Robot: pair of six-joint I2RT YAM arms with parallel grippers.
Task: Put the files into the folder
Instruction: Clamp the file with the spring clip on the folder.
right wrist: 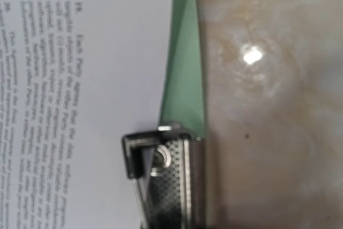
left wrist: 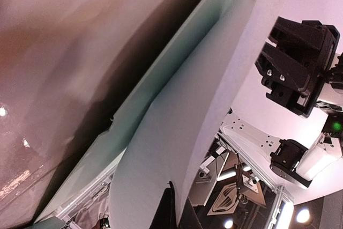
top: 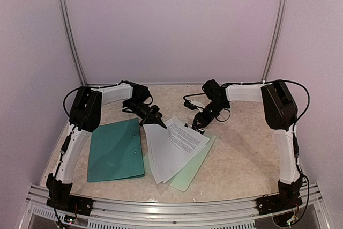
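Pinching the far left corner of the files (top: 174, 148) with the left gripper (top: 162, 125), I am holding its jaws pressed together on the paper so the sheets are peeling up off the clipboard (top: 192, 174). In the left wrist view they are bowing into a smooth pale arch above the mint board. I am judging that this grip is meant to free the stack while the other arm deals with the clip.

The right gripper (top: 197, 128) is sitting down at the metal clip (right wrist: 171, 178) on the clipboard's far edge, probably to press it open. I am not seeing its fingertips clearly, so I cannot tell whether its jaws are apart or clamped.

The files are thin, limp white sheets printed with small black text, fanning slightly out of square near the middle of the table (top: 241, 154). The clip is looking like bright stamped steel with a dimpled face, and the board is looking stiff and matte. The folder (top: 115, 151), flat dark teal card with a faint sheen, is lying closed towards the table's left edge, just beside the fanned sheets.
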